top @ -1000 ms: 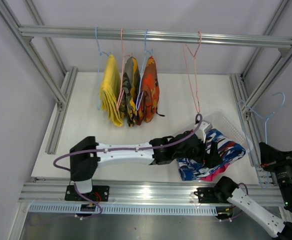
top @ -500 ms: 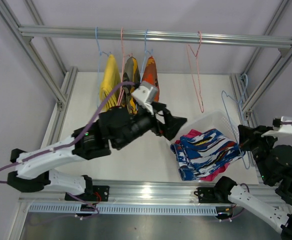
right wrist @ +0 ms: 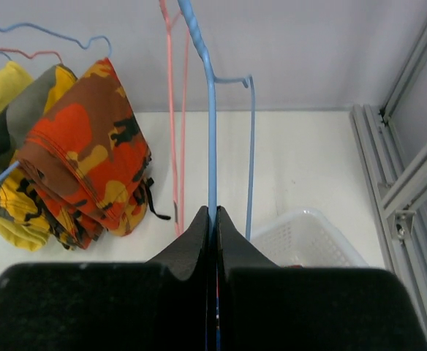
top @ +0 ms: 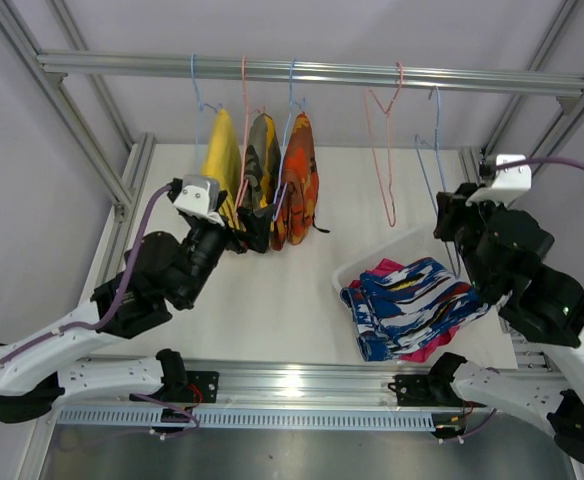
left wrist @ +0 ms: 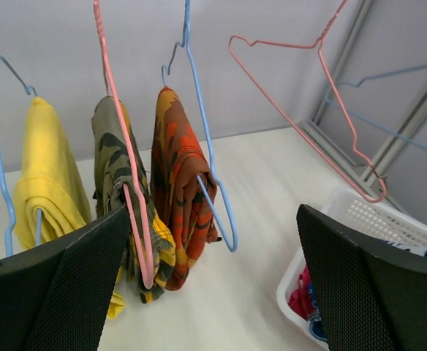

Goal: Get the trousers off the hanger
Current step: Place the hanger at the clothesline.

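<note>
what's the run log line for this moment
left gripper: open | right gripper: shut on blue hanger | hung: yellow trousers, camouflage trousers, orange-red trousers | basket: blue-and-white trousers, pink trousers

We see a white plastic basket (top: 392, 250) with perforated walls standing on the white table (top: 292, 300), toward its right near side. Above the far edge of the table a grey metal rail (top: 312, 72) runs level from left to right, meeting slanting frame posts (top: 67, 105) at either end. One metal bar (top: 122, 225) lies along the table's left edge, and another (top: 484, 190) lies along its right. A slotted strip (top: 272, 415) runs just below the front beam (top: 302, 383). The wall (top: 322, 25) behind is plain pale grey.
</note>
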